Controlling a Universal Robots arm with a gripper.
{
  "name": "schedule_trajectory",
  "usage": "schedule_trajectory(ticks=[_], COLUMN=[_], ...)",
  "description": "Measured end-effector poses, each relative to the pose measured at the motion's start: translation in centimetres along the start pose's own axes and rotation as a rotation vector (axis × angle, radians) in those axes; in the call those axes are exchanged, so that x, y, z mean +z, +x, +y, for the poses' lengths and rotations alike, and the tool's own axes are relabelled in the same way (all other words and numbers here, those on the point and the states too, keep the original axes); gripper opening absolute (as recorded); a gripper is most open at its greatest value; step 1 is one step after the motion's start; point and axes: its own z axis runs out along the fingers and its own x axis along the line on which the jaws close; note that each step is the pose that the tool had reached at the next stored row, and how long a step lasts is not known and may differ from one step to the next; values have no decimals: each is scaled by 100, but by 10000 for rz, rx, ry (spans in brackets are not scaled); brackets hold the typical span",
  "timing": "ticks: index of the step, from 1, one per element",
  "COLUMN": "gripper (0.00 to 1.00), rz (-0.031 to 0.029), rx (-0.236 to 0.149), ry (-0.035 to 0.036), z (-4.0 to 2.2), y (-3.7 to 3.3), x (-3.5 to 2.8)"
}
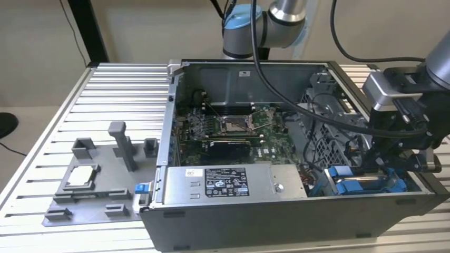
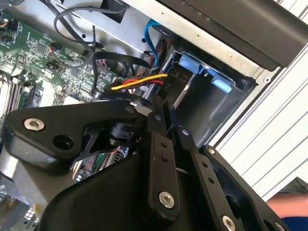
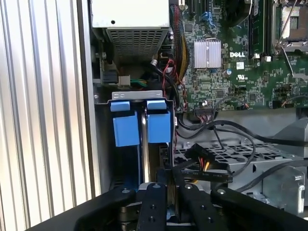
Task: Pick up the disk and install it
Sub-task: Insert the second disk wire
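Inside the open computer case [image 1: 211, 74], fingers [image 3: 153, 207] nearly shut, seemingly clamping the mostly hidden disk [image 3: 144, 144].

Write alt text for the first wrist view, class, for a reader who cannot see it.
The black two-fingered gripper reaches into an open computer case, its fingers nearly shut just to the right of a thin upright silver strip standing between two blue plastic carrier tabs in the drive bay. Beside the bay lie the green motherboard and black cables.

Silver arm, blue joint caps, black cables; black claw [image 2: 171, 126], silver screws
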Motion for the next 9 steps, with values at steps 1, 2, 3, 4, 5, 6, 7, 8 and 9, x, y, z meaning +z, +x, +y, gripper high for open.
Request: schedule_trajectory(ticks=[1,2,3,4,5,6,7,8,9], gripper=[0,0,0,0,0,0,0,0,0], rz=[-1,-1,0,2,2,2,1,0,-1], rx=[2,6,14,26,38,49,62,74,81], ry=[0,1,2,3,4,6,7,8,9], z=[0,0,0,0,0,1,1,1,1], y=[1,2,3,4,4,5,4,3,2], x=[7,16,23,28,33,37,41,45,47])
